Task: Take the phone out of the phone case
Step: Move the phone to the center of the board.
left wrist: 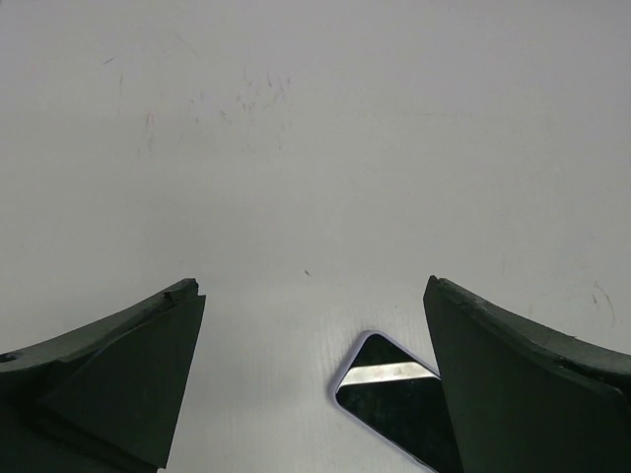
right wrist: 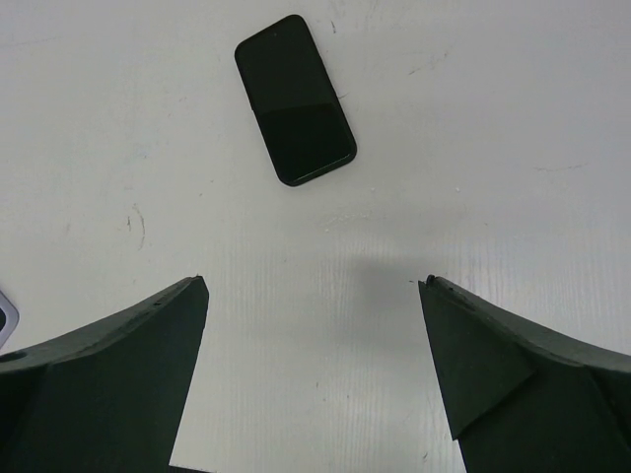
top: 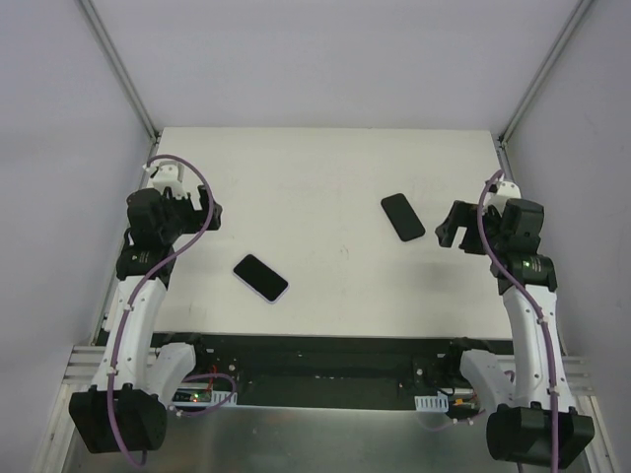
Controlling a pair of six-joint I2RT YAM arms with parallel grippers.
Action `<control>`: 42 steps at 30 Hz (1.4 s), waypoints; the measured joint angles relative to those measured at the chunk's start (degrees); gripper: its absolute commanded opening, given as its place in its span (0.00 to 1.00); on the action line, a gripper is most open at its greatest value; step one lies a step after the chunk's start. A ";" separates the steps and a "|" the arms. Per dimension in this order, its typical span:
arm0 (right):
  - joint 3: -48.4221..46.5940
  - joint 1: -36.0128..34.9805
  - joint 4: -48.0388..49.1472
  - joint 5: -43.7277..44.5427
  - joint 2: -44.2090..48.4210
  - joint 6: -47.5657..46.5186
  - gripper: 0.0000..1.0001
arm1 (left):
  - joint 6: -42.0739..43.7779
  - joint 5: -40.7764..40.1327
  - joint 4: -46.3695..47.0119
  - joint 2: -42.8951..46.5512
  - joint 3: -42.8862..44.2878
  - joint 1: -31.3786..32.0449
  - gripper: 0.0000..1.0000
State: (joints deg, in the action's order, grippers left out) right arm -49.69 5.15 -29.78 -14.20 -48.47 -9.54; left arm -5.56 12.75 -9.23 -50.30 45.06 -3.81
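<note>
Top external view: two flat, phone-sized things lie on the white bench [top: 325, 168], well apart from each other. The pale-rimmed phone [top: 260, 277] lies flat and skewed, with a glossy black face and a thin light, faintly lilac edge running round its rounded corners. In the left wrist view that glossy face [left wrist: 389, 404] mirrors a bright bar of light, and the right finger of the gripper hides part of it. The black slab [top: 402, 217] lies to the right of the pale-rimmed phone and farther from the arm bases. It is also flat and skewed. In the right wrist view it [right wrist: 296, 99] is dark all over, with a matte black rim around a darker face and rounded corners. I cannot tell from these views which of the two is the case, or whether either phone sits inside one.

The left gripper [top: 204, 212] hangs to the left of the pale-rimmed phone and a little farther back, its jaws spread wide and holding nothing. The right gripper [top: 449, 229] is far to the right of the pale-rimmed phone, just beyond the black slab, likewise spread wide and empty. Neither touches anything.
</note>
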 measured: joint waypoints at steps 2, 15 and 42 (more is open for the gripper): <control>-0.98 -0.26 -0.70 -0.02 -0.72 -0.31 0.99 | 1.22 -0.17 -0.07 0.35 0.00 0.00 1.00; -2.82 -8.17 -2.67 1.09 -1.62 -4.09 0.99 | 17.22 12.90 -13.60 0.83 2.34 0.02 1.00; 1.20 -27.21 3.56 7.10 -10.64 -6.32 0.99 | 78.01 18.18 -39.15 -20.61 7.26 20.15 1.00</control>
State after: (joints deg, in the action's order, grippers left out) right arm -48.49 -22.06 -26.22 -7.09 -59.11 -15.86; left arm 72.44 30.94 -48.38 -70.91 52.31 16.34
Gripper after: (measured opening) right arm 0.988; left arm 0.995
